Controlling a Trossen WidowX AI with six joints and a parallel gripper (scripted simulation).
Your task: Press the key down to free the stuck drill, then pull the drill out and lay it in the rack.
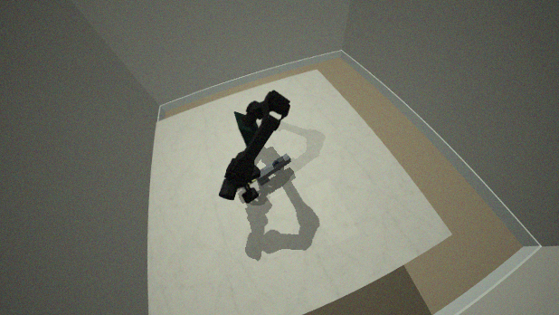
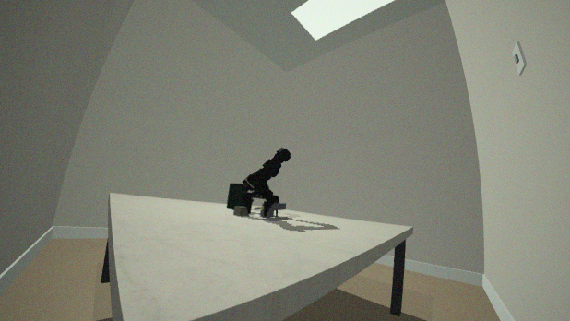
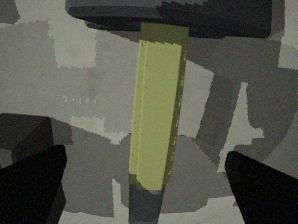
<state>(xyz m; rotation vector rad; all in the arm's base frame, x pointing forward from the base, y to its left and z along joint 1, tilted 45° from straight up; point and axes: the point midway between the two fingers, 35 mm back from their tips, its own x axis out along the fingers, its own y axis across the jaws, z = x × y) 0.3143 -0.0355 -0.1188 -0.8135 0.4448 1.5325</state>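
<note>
My gripper (image 1: 253, 183) (image 2: 262, 211) (image 3: 148, 159) is open. In the wrist view its fingertips stand wide on either side of a yellow-green bar (image 3: 157, 110), without touching it. The bar has a dark grey end (image 3: 146, 205) at the bottom and meets a dark grey block (image 3: 215, 15) at the top. It seems to be part of the drill, but I cannot tell for certain. A long grey piece (image 1: 273, 167) shows beside the gripper in the top view, and a grey part (image 2: 280, 206) in the exterior view. I cannot tell the key or the rack apart.
A dark green panel (image 1: 243, 128) (image 2: 235, 196) stands by the arm's base. A small grey block (image 2: 240, 210) sits on the pale table (image 1: 194, 253) (image 2: 184, 258). A dark block (image 3: 30, 135) shows at the left of the wrist view. Arm shadows fall across the table.
</note>
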